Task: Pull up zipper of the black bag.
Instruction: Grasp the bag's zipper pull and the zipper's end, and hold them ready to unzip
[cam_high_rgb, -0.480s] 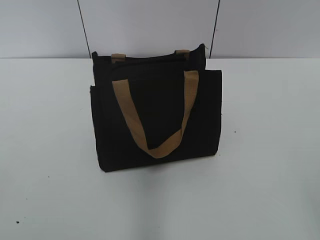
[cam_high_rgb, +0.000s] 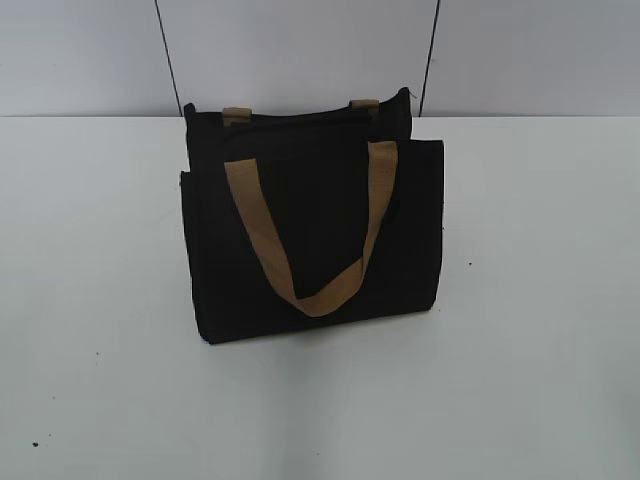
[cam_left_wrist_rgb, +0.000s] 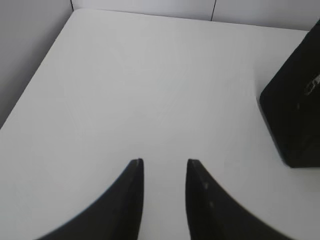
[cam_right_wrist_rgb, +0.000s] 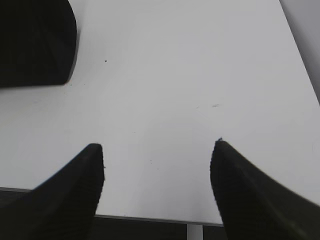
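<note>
Two claws are sitting well apart from the work, neither one holding anything. The left claw (cam_left_wrist_rgb: 165, 162) is hovering over bare table (cam_left_wrist_rgb: 150, 90) with a narrow gap showing between its fingertips; the right claw (cam_right_wrist_rgb: 157, 145) is spread wide above the table's near edge. The black bag (cam_high_rgb: 310, 235) is standing upright near the middle of the table, one tan handle (cam_high_rgb: 315, 235) drooping down its front panel and the other handle (cam_high_rgb: 300, 108) just peeking over the top at the rear.

Judged from this, the approach has not yet begun. To do it well, one claw should be pinning the fabric beside the track while the other is pinching the ring pull squarely, pulling along the line of the track and keeping clear of the webbing.

The exterior view is showing the whole bag but no arm and no legible slider. The left wrist view alone is showing a small silver glint on the bag's end wall, probably the zipper (cam_left_wrist_rgb: 312, 84), though too blurred to confirm. The right wrist view is catching only a rounded black corner of the bag, top left.
</note>
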